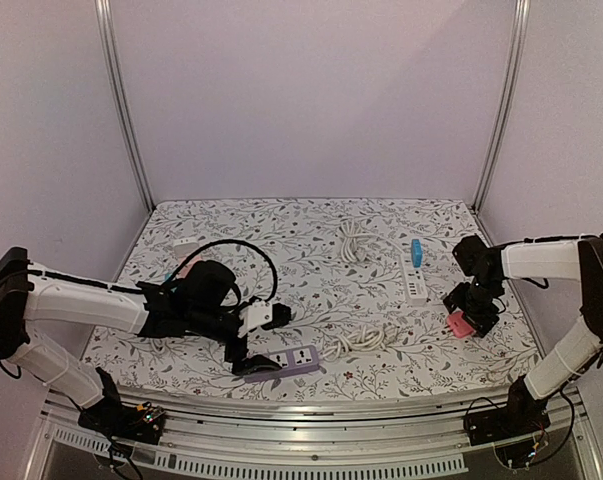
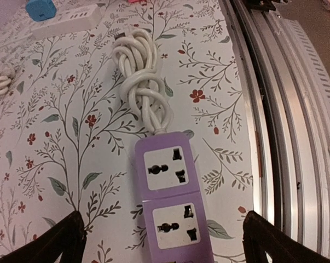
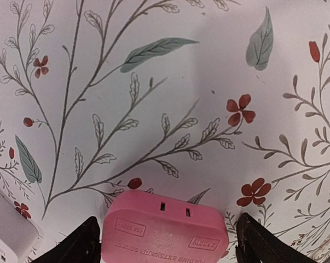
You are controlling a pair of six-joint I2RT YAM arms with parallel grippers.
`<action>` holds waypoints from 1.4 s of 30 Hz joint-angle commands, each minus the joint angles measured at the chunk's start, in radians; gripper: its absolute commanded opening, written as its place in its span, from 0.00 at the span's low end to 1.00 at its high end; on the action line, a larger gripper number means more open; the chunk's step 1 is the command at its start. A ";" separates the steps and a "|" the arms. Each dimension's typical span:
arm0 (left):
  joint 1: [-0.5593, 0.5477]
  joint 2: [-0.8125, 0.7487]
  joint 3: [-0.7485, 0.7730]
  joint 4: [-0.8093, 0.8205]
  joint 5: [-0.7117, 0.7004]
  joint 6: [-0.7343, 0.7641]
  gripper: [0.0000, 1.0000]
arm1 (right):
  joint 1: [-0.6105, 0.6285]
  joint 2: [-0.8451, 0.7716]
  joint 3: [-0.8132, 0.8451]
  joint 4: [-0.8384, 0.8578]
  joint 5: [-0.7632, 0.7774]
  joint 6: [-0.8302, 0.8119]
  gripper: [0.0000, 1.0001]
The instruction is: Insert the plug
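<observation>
A purple power strip (image 1: 286,360) with two white sockets lies near the table's front edge; its knotted white cable (image 2: 140,76) leads away from it. My left gripper (image 1: 249,358) hovers over its near end, open, fingers either side of the strip (image 2: 167,186) and not touching it. A pink plug adapter (image 1: 460,325) lies flat on the floral cloth at the right. My right gripper (image 1: 476,310) is low over it, open. In the right wrist view the pink adapter (image 3: 154,241) sits between the black fingers, with a gap on its right side.
A white power strip (image 1: 413,275) with a blue plug (image 1: 417,248) at its far end lies at the back right. A bundled white cable (image 1: 354,240) lies at the back centre. The aluminium rail (image 1: 331,410) runs along the front edge, close to the purple strip.
</observation>
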 commanded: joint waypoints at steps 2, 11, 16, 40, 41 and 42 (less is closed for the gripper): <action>0.003 -0.018 -0.015 0.011 -0.009 0.018 0.99 | 0.010 0.055 -0.045 0.061 -0.075 -0.020 0.78; 0.003 -0.017 -0.019 0.031 0.002 0.023 1.00 | 0.020 0.104 0.070 0.021 -0.086 -0.076 0.86; 0.003 -0.038 -0.038 0.053 -0.042 0.025 0.99 | 0.021 0.146 0.037 0.029 -0.085 -0.082 0.80; 0.004 -0.148 0.044 0.452 -0.027 -0.581 0.86 | 0.399 -0.362 0.218 -0.053 0.390 -0.260 0.17; -0.001 -0.145 0.057 0.458 -0.021 -0.599 0.86 | 0.444 -0.377 0.241 -0.047 0.433 -0.267 0.16; -0.007 -0.139 0.070 0.466 -0.012 -0.616 0.86 | 0.507 -0.393 0.264 -0.033 0.477 -0.279 0.15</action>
